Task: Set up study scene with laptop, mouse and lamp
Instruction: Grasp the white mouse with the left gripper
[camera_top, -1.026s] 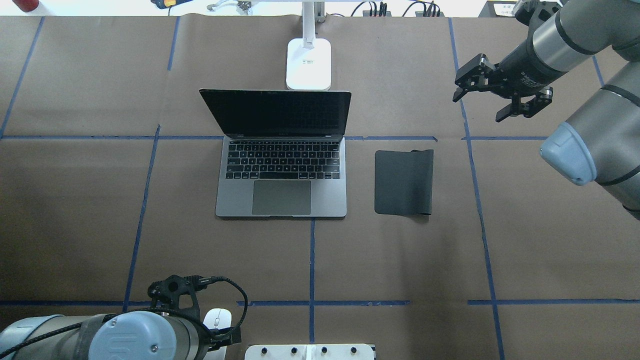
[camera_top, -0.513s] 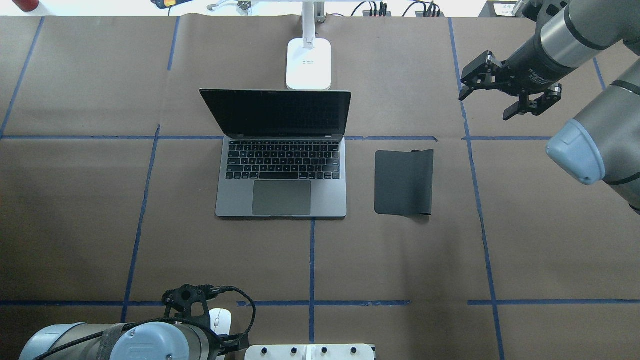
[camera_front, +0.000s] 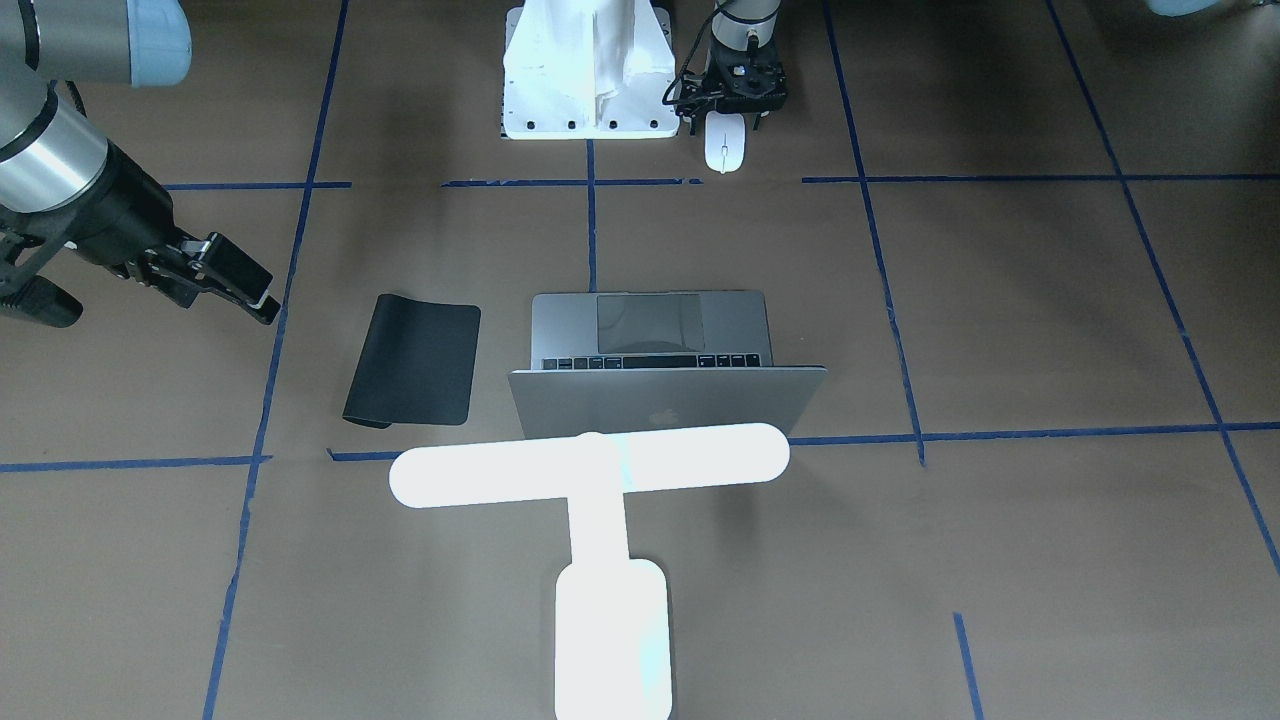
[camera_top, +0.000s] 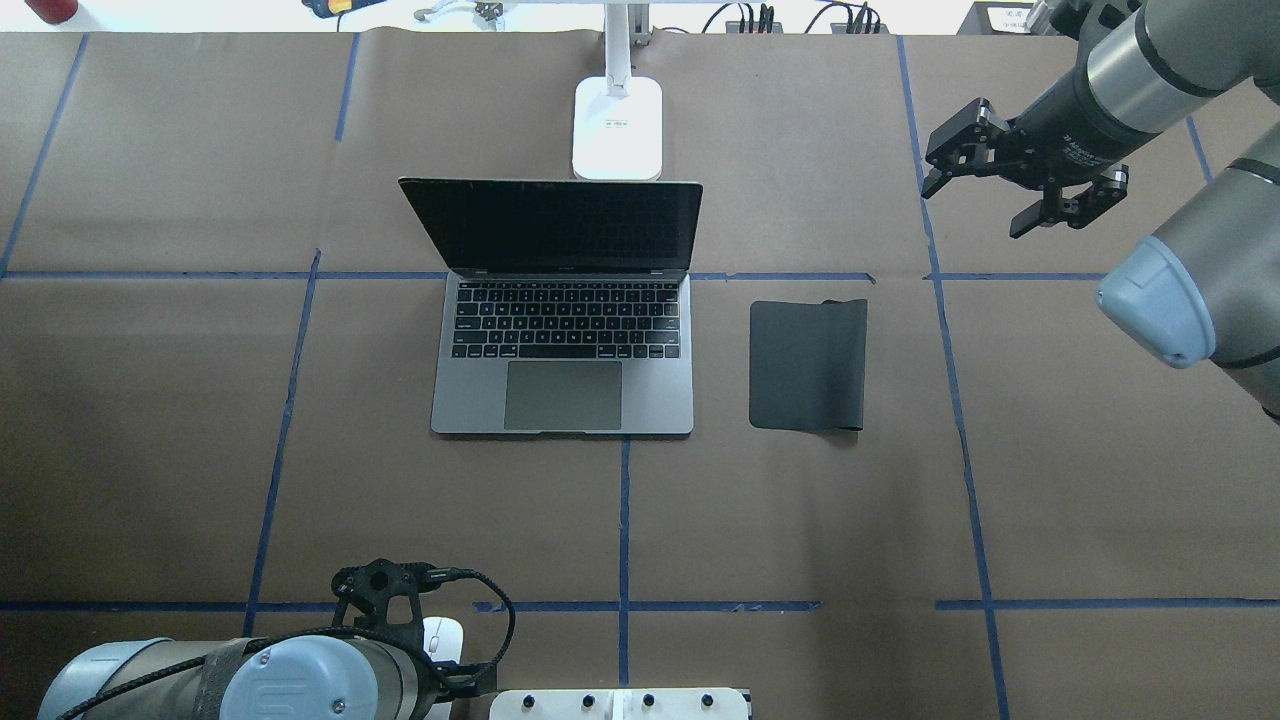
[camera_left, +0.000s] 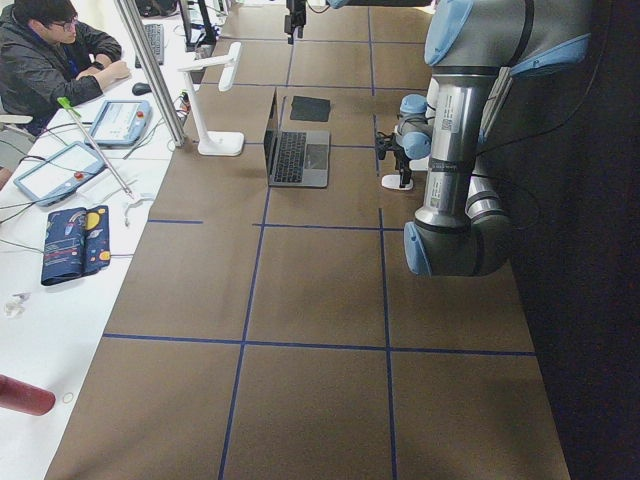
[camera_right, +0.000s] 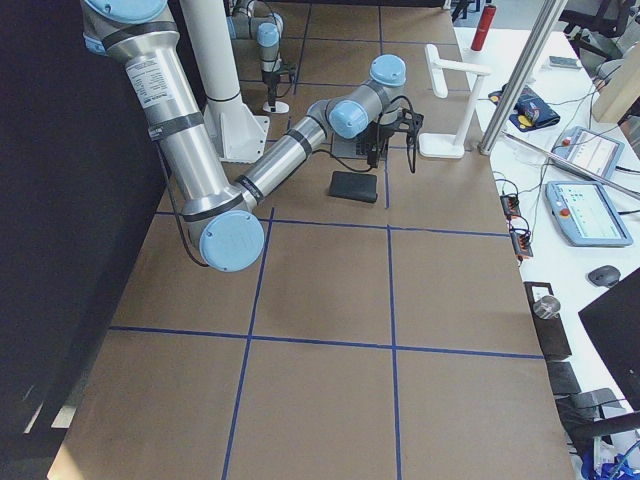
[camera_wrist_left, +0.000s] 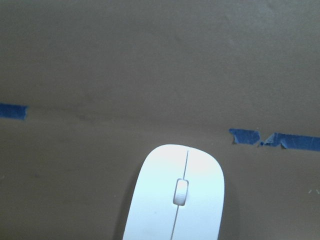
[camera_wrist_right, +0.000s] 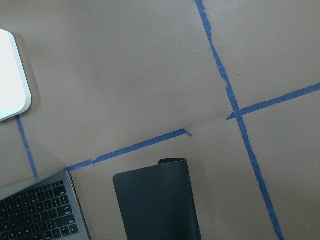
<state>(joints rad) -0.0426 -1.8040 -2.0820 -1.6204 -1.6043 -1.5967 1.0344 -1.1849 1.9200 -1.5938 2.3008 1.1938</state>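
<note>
The open silver-grey laptop (camera_top: 565, 400) sits mid-table with its screen up; its lid shows in the front view (camera_front: 660, 405). The glowing white lamp (camera_front: 590, 470) stands behind it; only its base (camera_top: 617, 125) and stem show from overhead. The white mouse (camera_front: 724, 148) lies by the robot's base, half hidden under my left wrist from overhead (camera_top: 441, 633). It fills the lower left wrist view (camera_wrist_left: 175, 195). My left gripper (camera_front: 735, 100) hangs over the mouse's near-robot end and looks open. My right gripper (camera_top: 975, 208) is open and empty, high over the far right.
A black mat (camera_top: 808, 365) lies flat right of the laptop, one far corner curled (camera_wrist_right: 172, 162). The white bolted pedestal plate (camera_top: 620, 705) sits beside the mouse. Blue tape lines cross the brown paper. An operator's bench with tablets runs along the far side (camera_left: 90, 150).
My left gripper has moved lower, over the mouse, and now covers more of it. My right gripper has barely moved. Laptop, lamp and mat are still.
</note>
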